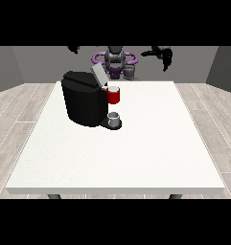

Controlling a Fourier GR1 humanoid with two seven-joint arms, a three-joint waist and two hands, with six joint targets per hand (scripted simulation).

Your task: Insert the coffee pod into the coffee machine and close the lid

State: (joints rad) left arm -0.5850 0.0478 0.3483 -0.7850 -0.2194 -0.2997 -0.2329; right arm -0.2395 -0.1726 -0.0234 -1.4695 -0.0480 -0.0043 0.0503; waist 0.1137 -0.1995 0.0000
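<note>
Showing unreadable fingers, both hands (164,53) (74,48) hang raised behind the open-lidded coffee machine (83,98).

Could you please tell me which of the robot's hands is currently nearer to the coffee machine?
Right, judging by this view. That hand, at the view's left, is raised above and behind the coffee machine; the hand at the view's right hangs farther off to the side.
</note>
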